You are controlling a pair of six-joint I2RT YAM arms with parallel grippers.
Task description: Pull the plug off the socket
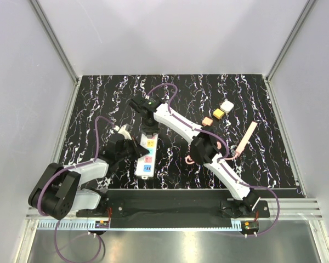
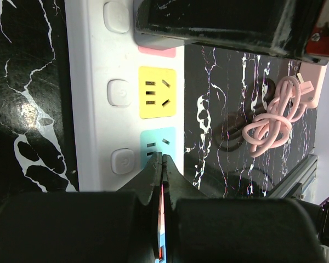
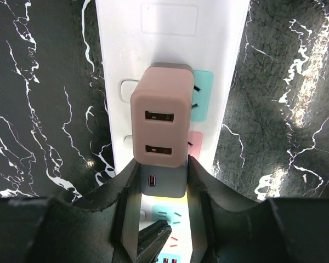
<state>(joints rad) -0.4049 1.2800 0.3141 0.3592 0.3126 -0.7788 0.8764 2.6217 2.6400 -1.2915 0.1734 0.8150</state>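
1. The socket (image 1: 146, 158) is laid flat on the black marbled table (image 1: 98, 98) between the two arms, with its long axis running roughly near to far.
2. The plug (image 3: 160, 123), a brownish block with two USB ports on top, is seated in the far part of the socket, beside a teal patch (image 3: 204, 93).
3. The right gripper (image 3: 160, 163) is set over the plug. Its fingers (image 3: 126, 189) sit on either side of the plug's near end and appear clamped on it, though contact is hard to confirm from the wrist view.
4. The left gripper (image 2: 162, 162) is held with its fingers pressed together, tips set on the socket at a blue-green outlet, next to the yellow patch (image 2: 157, 92).
5. A coiled pink cable (image 2: 274, 118) is seen on the table to the right of the socket, not touching it.
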